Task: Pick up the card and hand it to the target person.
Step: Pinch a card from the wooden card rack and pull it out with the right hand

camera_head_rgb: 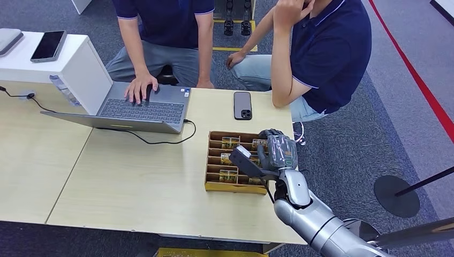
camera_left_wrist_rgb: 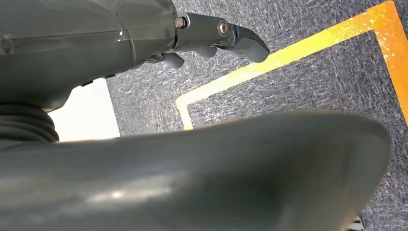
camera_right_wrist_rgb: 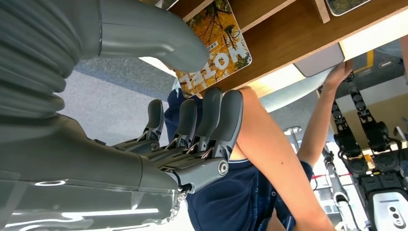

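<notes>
Right hand [camera_head_rgb: 279, 151]: poised over the right side of the card box, fingers [camera_right_wrist_rgb: 207, 120] apart and curved, thumb [camera_right_wrist_rgb: 159, 33] lying near a card; nothing plainly gripped, so open as far as visible.
Card [camera_right_wrist_rgb: 216, 45]: yellow-leaf print, standing in a slot of the box right by the thumb; touching or not, cannot tell.
Box [camera_head_rgb: 214, 184]: brown, divided into slots, several cards standing in it, set near the right end of the desk.
Left hand [camera_left_wrist_rgb: 216, 36]: hanging low over grey carpet with a yellow line, fingers loosely curled, holding nothing.
Desk [camera_head_rgb: 134, 187]: pale wood; black phone [camera_head_rgb: 242, 105] just beyond the box, laptop [camera_head_rgb: 139, 110] further left with a person's hand on it.
People: two seated at the far edge, both in navy shirts; nearer one [camera_head_rgb: 321, 53] on the right, elbow resting on the desk.
Progress: early. Reach made; grasp, lift and handover all remaining. Target person not identifiable here.
</notes>
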Robot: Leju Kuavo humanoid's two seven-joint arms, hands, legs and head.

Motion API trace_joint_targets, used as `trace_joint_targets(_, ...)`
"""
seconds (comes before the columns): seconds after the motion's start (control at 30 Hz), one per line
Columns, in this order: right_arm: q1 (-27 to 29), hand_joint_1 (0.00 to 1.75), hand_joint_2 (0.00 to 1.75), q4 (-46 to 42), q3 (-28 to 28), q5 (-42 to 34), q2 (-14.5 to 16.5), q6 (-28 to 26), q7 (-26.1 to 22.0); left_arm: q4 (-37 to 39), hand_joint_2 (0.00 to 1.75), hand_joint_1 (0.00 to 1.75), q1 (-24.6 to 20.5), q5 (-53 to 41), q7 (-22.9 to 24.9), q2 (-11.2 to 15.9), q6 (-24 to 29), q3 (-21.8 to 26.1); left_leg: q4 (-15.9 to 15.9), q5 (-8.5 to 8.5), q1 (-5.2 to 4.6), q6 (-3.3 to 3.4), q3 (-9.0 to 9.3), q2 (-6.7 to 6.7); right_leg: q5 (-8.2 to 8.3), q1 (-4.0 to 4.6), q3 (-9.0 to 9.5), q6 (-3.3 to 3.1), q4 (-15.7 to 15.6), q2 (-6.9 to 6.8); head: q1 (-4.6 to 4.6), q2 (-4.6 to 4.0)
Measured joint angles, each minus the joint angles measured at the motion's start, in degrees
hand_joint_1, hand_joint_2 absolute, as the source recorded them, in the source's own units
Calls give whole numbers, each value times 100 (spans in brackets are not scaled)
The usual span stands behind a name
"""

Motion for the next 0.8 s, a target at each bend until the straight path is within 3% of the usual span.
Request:
trace_joint_targets(0.17, -2, 85, 175, 4, 0, -3, 0, 42, 0, 0, 0, 0, 0, -5, 2, 0, 0, 0, 0, 0, 0, 0, 1, 0, 0, 0, 1, 0, 0, 0, 1, 0)
trace_joint_targets(0.43, -16, 116, 175, 34, 2, 60, -2, 192, 61, 0, 0, 0, 0, -11, 7, -1, -7, -2, 0, 1, 0, -1, 2, 1, 0, 0, 1, -1, 0, 0, 0, 0)
trace_joint_targets(0.7, -30, 118, 175, 63, 2, 67, -2, 216, 76, 0, 0, 0, -1, -13, 8, 0, -9, -2, 0, 1, 0, -1, 2, 1, 0, 0, 1, -1, 0, 1, -1, 0)
trace_joint_targets(0.8, -30, 127, 175, 70, 2, 67, -2, 216, 76, 0, 0, 0, -1, -13, 7, 0, -9, -2, 0, 1, 0, -1, 3, 1, 0, 0, 1, -1, 0, 1, -1, 0)
